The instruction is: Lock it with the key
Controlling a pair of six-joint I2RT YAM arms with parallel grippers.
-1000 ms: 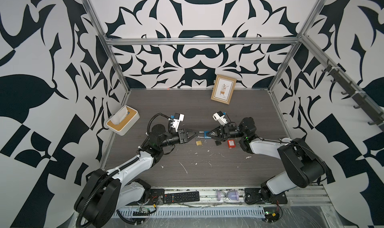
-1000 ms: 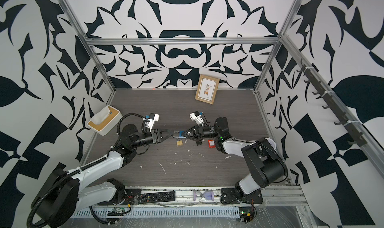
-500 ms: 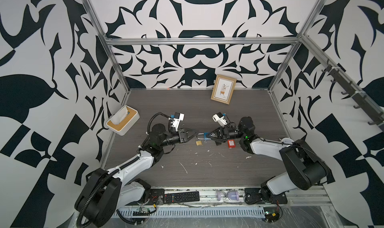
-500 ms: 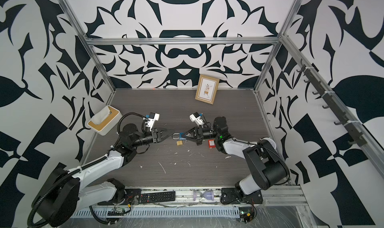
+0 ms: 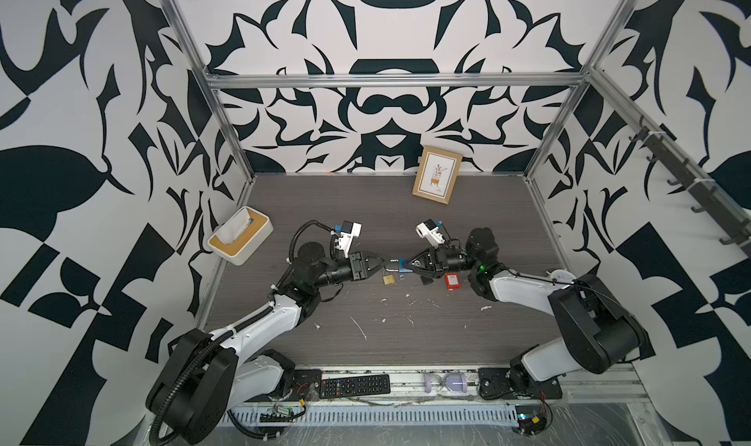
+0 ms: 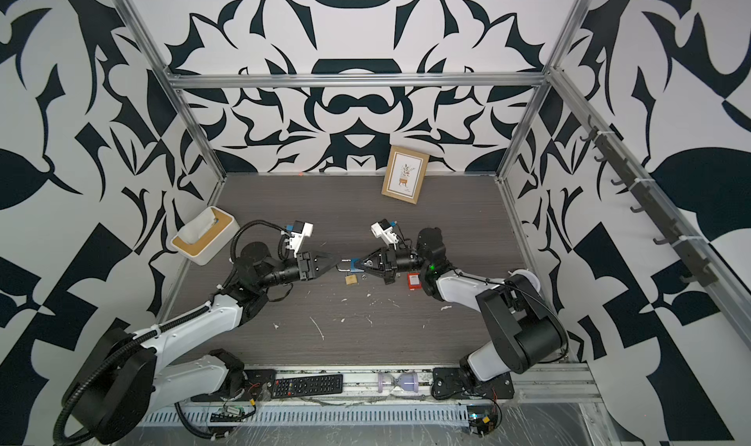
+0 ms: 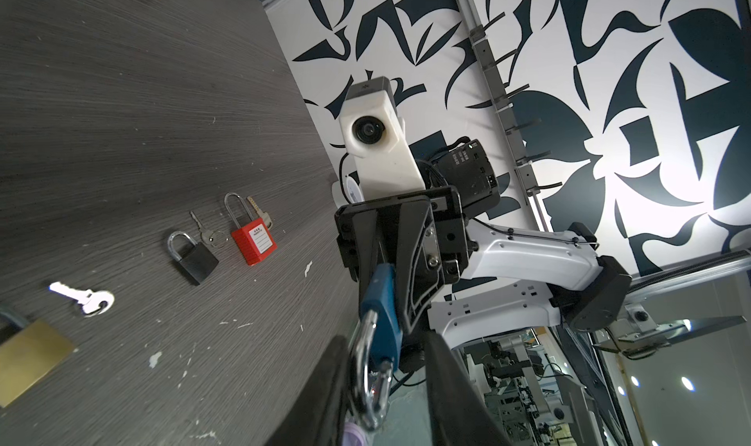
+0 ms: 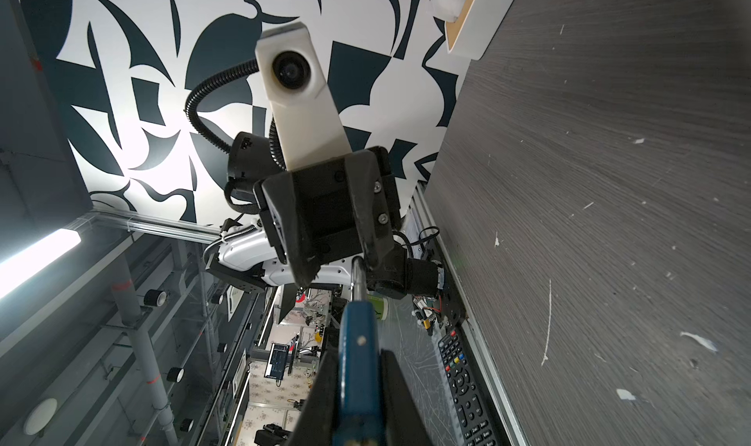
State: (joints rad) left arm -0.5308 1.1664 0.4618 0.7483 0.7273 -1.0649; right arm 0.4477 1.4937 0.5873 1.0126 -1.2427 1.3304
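A blue padlock hangs in the air between the two arms, above the table. My right gripper is shut on the blue body. The silver shackle points at my left gripper. It lies between that gripper's jaws, against one finger, with a gap to the other, so the left gripper is open. A loose silver key lies on the table. No key is in either gripper.
A brass padlock, a black padlock with keys beside it and a red padlock lie under the grippers. A tissue box stands at the left, a picture frame at the back, a remote at the front rail.
Both arms have stayed almost in place. The left jaws have parted a little around the shackle. The right gripper keeps its hold on the blue padlock.
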